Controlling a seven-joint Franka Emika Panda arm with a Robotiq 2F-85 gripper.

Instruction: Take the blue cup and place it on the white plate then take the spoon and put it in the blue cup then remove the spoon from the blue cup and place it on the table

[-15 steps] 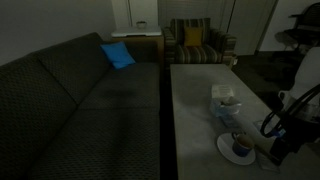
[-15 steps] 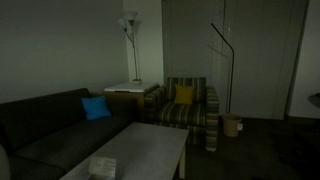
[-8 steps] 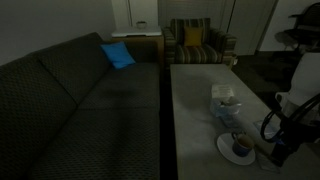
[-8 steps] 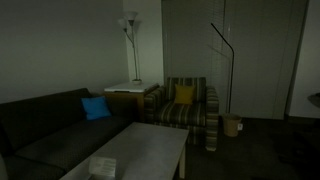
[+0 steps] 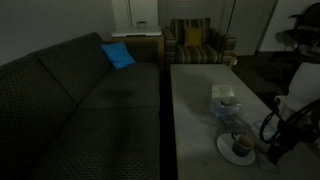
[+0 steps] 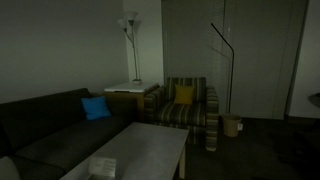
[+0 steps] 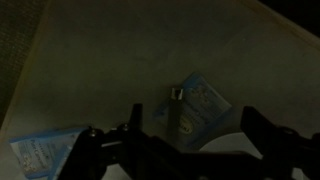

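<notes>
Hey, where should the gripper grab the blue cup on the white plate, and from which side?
Take the blue cup by its rim, straight down from above, one jaw inside the wall and one outside. It stands upright on the white plate, short and round, with no handle I can make out in this dim view; a side approach would likely scrape the plate.

No writing can be read from here. The pale blue packet (image 7: 200,103) on the table (image 7: 110,60) bears faint markings, too dim and blurred; likewise a second packet (image 7: 45,152) at eight o'clock.
</notes>
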